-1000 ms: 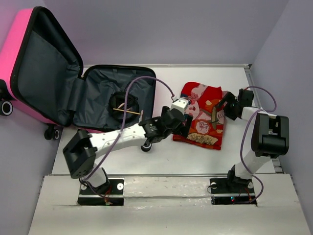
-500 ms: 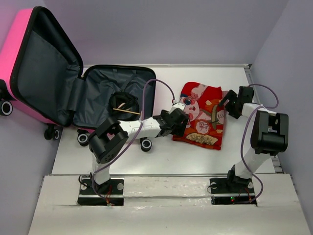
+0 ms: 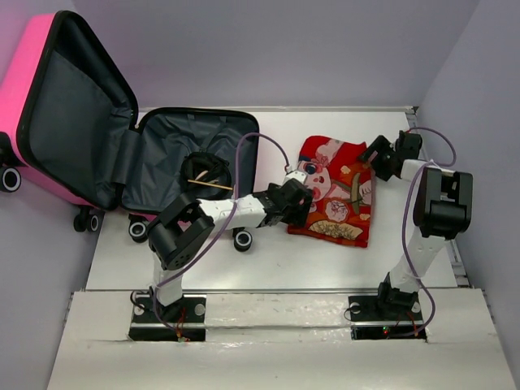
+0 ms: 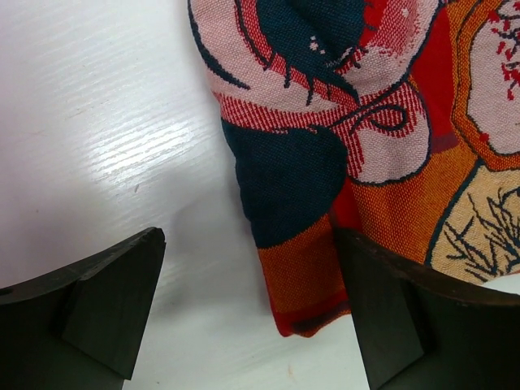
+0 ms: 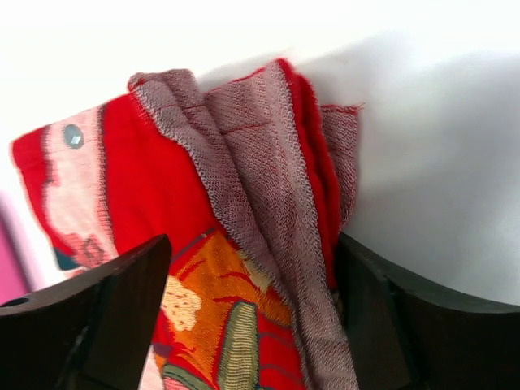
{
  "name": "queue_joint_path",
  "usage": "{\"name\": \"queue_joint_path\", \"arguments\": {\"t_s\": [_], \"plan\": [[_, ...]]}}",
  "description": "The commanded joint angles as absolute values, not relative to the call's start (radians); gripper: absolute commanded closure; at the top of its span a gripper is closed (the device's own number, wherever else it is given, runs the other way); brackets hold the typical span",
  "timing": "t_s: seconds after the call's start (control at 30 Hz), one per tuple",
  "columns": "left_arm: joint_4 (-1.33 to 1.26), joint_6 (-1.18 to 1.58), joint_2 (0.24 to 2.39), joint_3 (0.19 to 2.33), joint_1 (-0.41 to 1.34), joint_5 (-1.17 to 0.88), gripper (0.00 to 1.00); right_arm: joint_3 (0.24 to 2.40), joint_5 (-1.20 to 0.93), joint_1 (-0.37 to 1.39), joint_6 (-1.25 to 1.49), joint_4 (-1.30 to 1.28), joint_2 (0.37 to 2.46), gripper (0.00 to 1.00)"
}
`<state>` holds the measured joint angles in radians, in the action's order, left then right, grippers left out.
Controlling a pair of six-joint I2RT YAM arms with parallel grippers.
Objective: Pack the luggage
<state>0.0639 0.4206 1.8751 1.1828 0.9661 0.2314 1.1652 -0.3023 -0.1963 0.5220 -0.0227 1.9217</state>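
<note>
Red cloth [image 3: 340, 195] lies folded, long axis running near-to-far; the open pink suitcase [image 3: 158, 158] sits just left of it, nearer the left gripper [image 4: 252, 313]. We note both pairs of fingers spread, gripping nothing: the left astride the cloth's left edge, the right gripper [image 5: 252, 325] astride its far-right corner.

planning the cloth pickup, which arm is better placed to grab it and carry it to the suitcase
Left, probably: the left tool is open astride an edge of the red cloth, with the open luggage nearer it; the right tool sits at the far corner.
</note>
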Motion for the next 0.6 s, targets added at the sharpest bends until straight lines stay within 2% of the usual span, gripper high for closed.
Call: {"name": "queue_joint_path", "arguments": {"t_s": [0.0,0.17,0.23,0.33,0.37,0.4,0.43,0.57], "plan": [[0.008,0.431,1.875,1.148,0.950,0.204,0.01,1.141,-0.479,-0.195,0.571,-0.015,2.007,0.16],[-0.032,0.448,1.893,1.132,0.940,0.144,0.01,1.100,-0.534,-0.195,0.614,0.054,1.996,0.26],[-0.058,0.457,1.898,1.118,0.940,0.126,0.02,1.075,-0.586,-0.195,0.644,0.095,1.994,0.41],[-0.084,0.475,1.902,1.095,0.940,0.088,0.05,1.054,-0.606,-0.195,0.678,0.147,1.997,0.42],[-0.100,0.483,1.902,1.086,0.940,0.077,0.10,1.054,-0.609,-0.195,0.680,0.150,2.002,0.43],[-0.129,0.500,1.902,1.066,0.940,0.066,0.14,1.054,-0.609,-0.195,0.683,0.153,2.006,0.50],[-0.155,0.512,1.899,1.059,0.940,0.054,0.21,1.051,-0.615,-0.195,0.693,0.169,2.011,0.56],[-0.195,0.532,1.895,1.028,0.940,0.051,0.45,1.017,-0.615,-0.195,0.721,0.228,1.987,0.70]]}}
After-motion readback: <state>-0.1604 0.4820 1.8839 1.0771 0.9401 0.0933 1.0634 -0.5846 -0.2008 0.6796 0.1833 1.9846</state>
